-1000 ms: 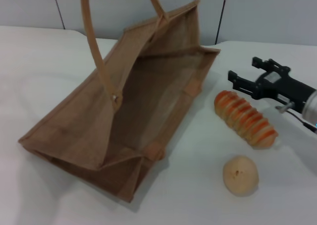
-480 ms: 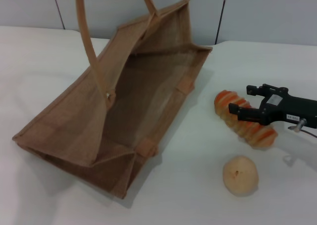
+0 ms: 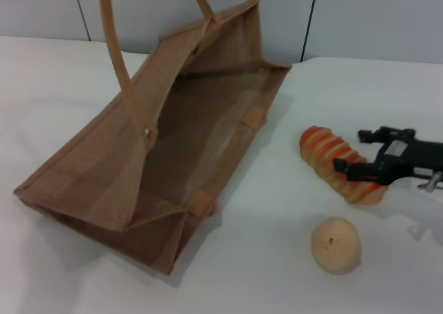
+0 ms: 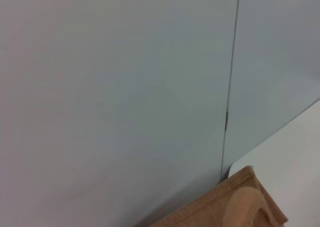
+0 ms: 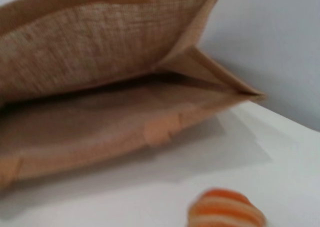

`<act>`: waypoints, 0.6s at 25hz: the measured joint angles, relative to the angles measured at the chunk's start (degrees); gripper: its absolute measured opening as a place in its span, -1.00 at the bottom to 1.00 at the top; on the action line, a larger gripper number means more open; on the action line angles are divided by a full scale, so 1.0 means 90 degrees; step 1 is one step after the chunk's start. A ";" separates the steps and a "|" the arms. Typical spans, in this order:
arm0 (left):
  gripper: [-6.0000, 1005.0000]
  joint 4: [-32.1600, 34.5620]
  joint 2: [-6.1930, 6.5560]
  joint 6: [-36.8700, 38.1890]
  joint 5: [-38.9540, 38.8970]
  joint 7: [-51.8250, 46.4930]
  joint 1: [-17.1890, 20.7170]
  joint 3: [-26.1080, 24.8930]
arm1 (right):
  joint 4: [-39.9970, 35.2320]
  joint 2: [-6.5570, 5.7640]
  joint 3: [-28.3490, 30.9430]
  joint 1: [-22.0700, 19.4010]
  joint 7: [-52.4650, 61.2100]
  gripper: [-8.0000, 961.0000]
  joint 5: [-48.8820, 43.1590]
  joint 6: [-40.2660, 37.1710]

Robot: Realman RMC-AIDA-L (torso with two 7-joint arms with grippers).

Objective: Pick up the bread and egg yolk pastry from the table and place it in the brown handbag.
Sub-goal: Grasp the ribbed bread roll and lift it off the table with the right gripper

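Observation:
The brown handbag (image 3: 90, 169) stands tilted on the white table with its mouth open towards me, and its two tan handles (image 3: 114, 58) rise out of the top of the head view. The striped orange and cream bread (image 3: 320, 146) lies to the right of the bag. My right gripper (image 3: 351, 150) is open and low over the bread's right half, with one finger over the loaf and the other behind it. The round tan egg yolk pastry (image 3: 336, 244) sits on the table nearer to me than the bread. The right wrist view shows the bag's opening (image 5: 100, 52) and the bread's end (image 5: 225, 213). My left gripper is out of view.
The left wrist view shows grey wall panels, the bag's top edge (image 4: 235, 202), a handle and part of the white table. A white table (image 3: 263, 272) carries everything. A grey panelled wall stands behind the bag.
My right gripper has come down from behind the bread and is now above its right half. The bag has shifted slightly to the left and its handles have moved with it.

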 joint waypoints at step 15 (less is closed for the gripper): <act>-0.75 -0.0001 -0.0034 0.0040 0.0000 0.0014 0.0065 0.0000 | -0.1032 0.0132 -0.0712 -0.0240 0.1244 0.84 -0.0761 0.0005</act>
